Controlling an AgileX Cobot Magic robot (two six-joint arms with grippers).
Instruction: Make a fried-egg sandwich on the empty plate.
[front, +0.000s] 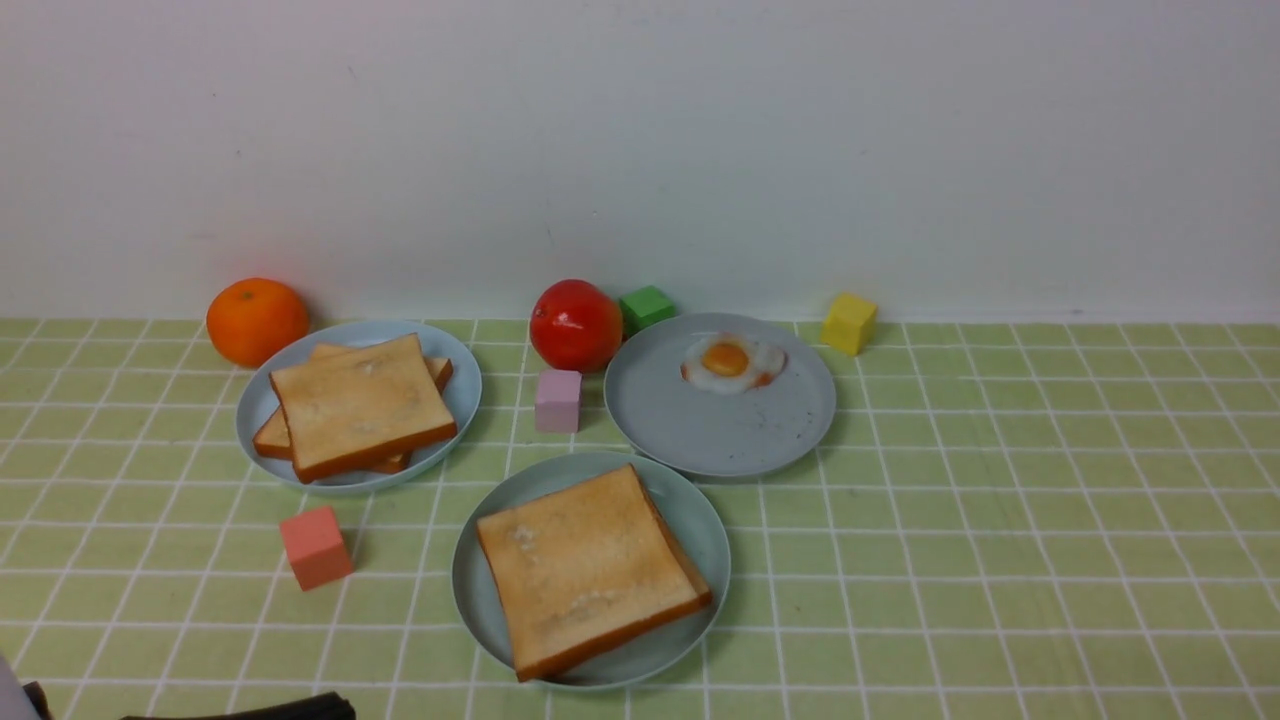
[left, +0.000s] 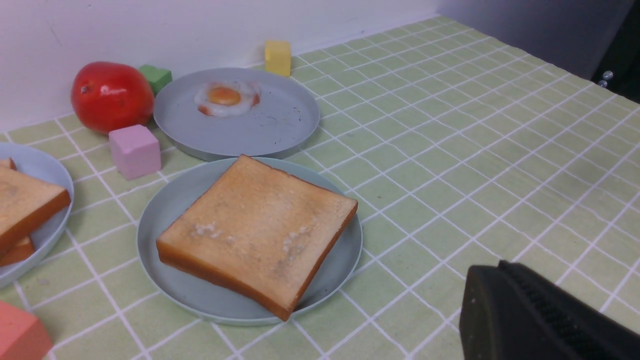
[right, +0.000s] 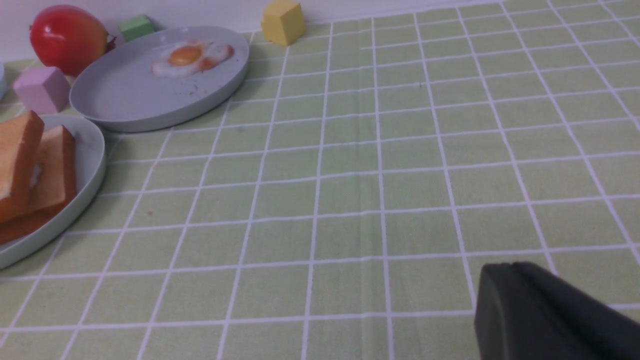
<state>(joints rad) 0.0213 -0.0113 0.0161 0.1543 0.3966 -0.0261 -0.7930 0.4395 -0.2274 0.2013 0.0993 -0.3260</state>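
The pale teal plate (front: 690, 520) lies front and centre with golden toast (front: 590, 565) on it. In the right wrist view that toast (right: 20, 160) shows as two stacked slices with a pale sliver between them. A fried egg (front: 730, 362) rests on the grey-blue plate (front: 720, 430) behind it. My left gripper (left: 500, 267) hovers shut and empty over the cloth, off to one side of the teal plate (left: 165, 210). My right gripper (right: 500, 267) is also shut and empty, well away from the plates.
A second grey-blue plate (front: 460, 390) at the left holds a toast stack (front: 360, 400). An orange (front: 257, 320), a red fruit (front: 575, 325) and green (front: 647, 307), yellow (front: 849, 322), lilac (front: 558, 400) and salmon (front: 316, 547) cubes stand around the plates. A white wall closes off the back.
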